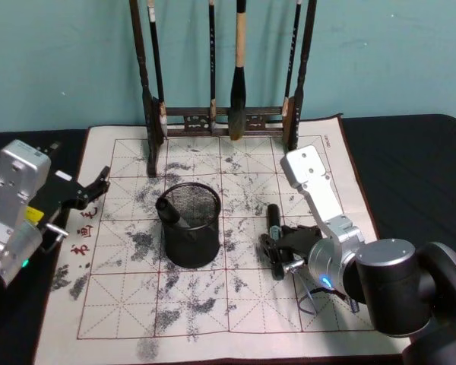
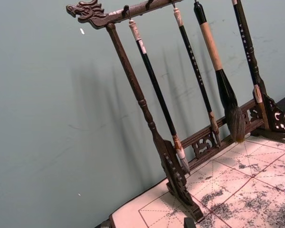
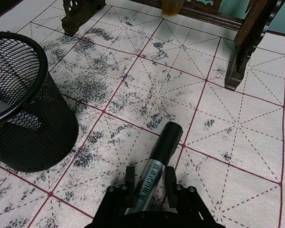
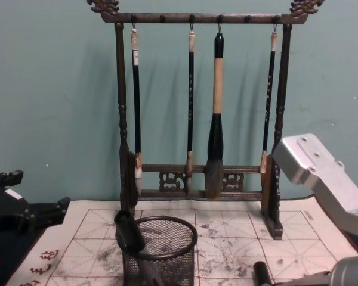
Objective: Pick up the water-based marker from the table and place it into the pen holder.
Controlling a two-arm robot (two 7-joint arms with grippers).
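The water-based marker (image 1: 273, 219), dark with a grey band, lies on the ink-stained calligraphy mat (image 1: 213, 319) to the right of the pen holder (image 1: 188, 228). My right gripper (image 1: 277, 255) is low over the marker's near end. In the right wrist view its fingers (image 3: 129, 178) stand open on both sides of the marker (image 3: 161, 147), so the right gripper (image 3: 149, 183) is not yet shut on it. The black mesh pen holder (image 3: 19, 118) stands about a hand's width from the marker. My left gripper (image 1: 99, 186) hangs open at the mat's left edge, away from both.
A dark pen (image 1: 169, 209) leans inside the pen holder (image 4: 161, 250). The tall wooden brush rack (image 1: 220, 118) with several hanging brushes stands at the back of the mat, against a teal wall. Black tabletop (image 1: 410, 167) flanks the mat.
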